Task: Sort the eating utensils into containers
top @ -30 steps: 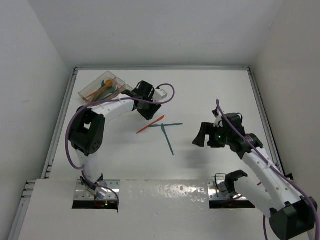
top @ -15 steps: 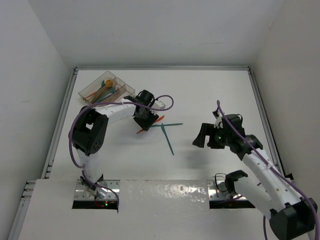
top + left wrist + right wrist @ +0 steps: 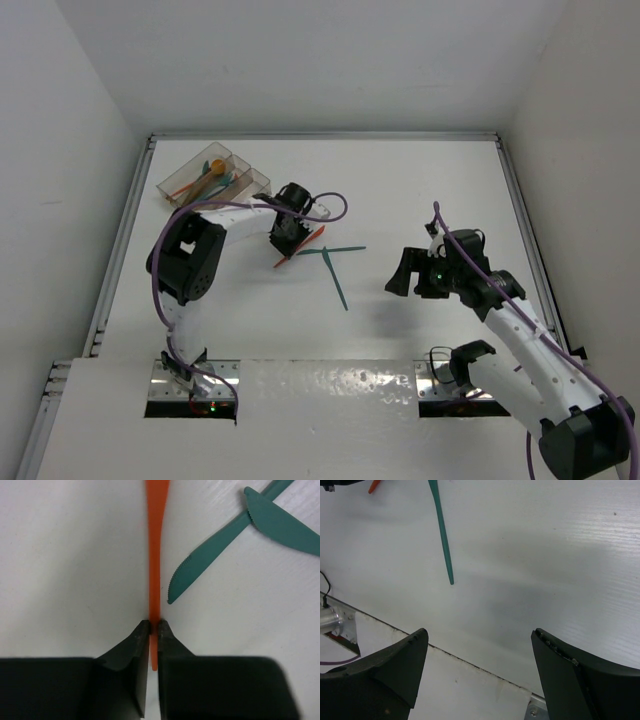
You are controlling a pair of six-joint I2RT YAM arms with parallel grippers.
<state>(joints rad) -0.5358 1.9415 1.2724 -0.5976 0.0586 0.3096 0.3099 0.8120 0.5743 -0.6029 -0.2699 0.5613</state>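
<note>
The clear three-compartment tray (image 3: 172, 180) sits at the far left and holds several orange and teal utensils. My left gripper (image 3: 286, 243) is down at the table, shut on the handle end of an orange utensil (image 3: 318, 235). In the left wrist view the fingertips (image 3: 143, 630) pinch that orange utensil (image 3: 155, 555). Two teal knives (image 3: 210, 565) (image 3: 285, 526) lie crossed just to its right, one flat across (image 3: 345, 249) and one pointing toward me (image 3: 338, 285). My right gripper (image 3: 405, 272) hovers open and empty to their right; its wrist view shows a teal handle (image 3: 442, 535).
Raised rails run along the table's left (image 3: 120, 240) and right (image 3: 530, 230) edges. White walls close in the back and sides. The arm bases and metal plates (image 3: 190, 385) sit at the near edge.
My left gripper has moved from beside the tray toward me to the orange utensil and has closed on its handle. The right arm has barely moved.
</note>
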